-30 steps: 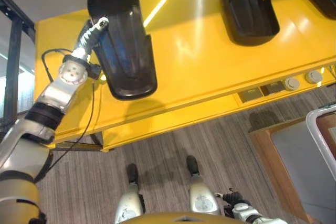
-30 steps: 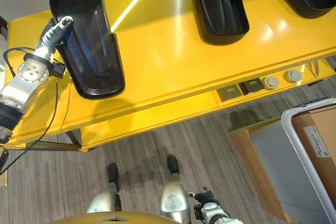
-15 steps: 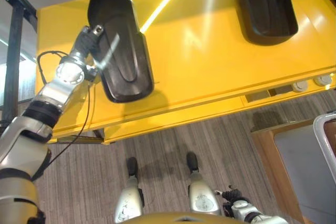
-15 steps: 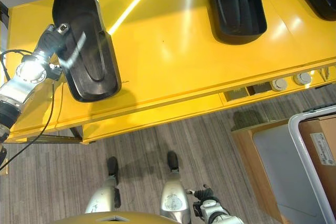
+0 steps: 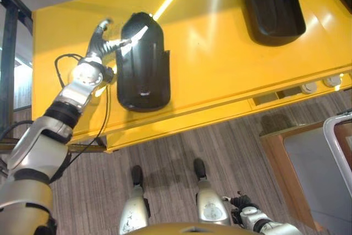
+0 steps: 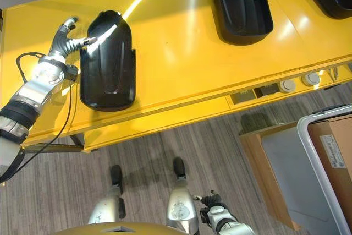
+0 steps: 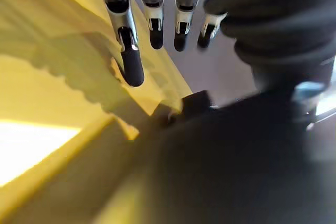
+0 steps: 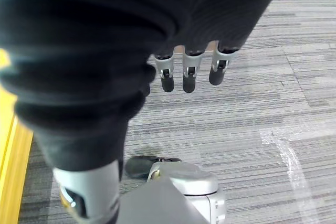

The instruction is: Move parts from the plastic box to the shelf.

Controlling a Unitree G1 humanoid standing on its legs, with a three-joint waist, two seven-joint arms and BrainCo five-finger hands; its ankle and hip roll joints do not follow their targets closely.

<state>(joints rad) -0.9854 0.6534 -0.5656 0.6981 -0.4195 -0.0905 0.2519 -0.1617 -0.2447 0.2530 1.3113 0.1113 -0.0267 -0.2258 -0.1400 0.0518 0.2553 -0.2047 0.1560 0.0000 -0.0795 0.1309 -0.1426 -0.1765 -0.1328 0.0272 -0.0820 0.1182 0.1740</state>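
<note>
A black part (image 6: 108, 64) lies flat on the yellow shelf (image 6: 181, 59) at about 10 o'clock. The left robot hand (image 6: 67, 41) sits just beside its left edge, fingers spread wide, holding nothing. The right robot hand (image 8: 191, 72) hangs low over the floor (image 8: 262, 129), fingers relaxed. Another black part (image 6: 241, 5) rests at 1 o'clock.

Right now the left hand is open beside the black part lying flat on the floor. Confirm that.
Not quite. The black part lies flat on the yellow shelf, not on the floor, as the right eye view shows. The rest holds: the left hand is open beside it.
</note>
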